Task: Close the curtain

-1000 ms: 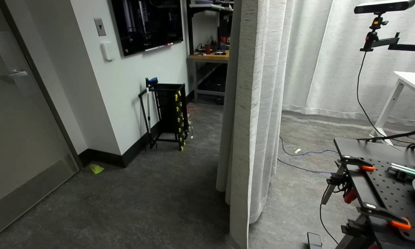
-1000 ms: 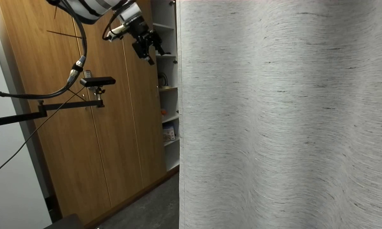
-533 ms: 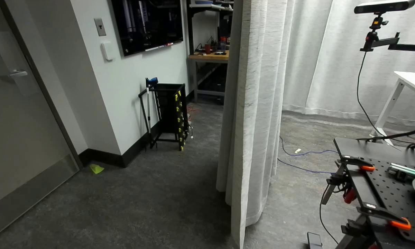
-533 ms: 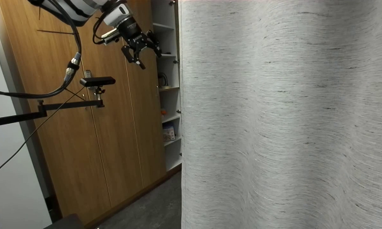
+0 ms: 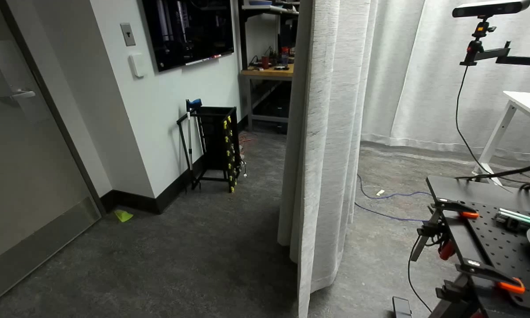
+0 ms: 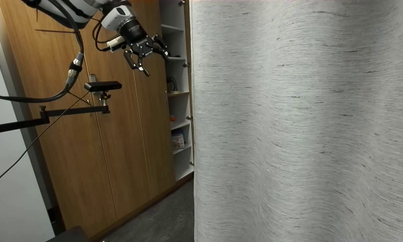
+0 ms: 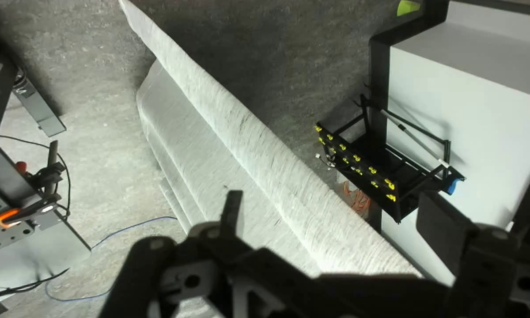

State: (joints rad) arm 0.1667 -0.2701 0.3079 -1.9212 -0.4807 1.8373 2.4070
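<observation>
Robotiq gripper [image 6: 158, 67] shifted away from heathered grey curtain [image 6: 302, 121], jaws spread, empty; depth's hard to read, so clenching could miss fabric.

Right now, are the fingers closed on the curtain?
No, in the wrist view the fingers stand wide apart, with the curtain showing in the gap between them.

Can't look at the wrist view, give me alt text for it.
The curtain crosses diagonally from upper left to lower right, showing between the open jaws of the gripper; contact can't be judged. At left is a table with a clamp; at right, a black rack by a wall.
</observation>
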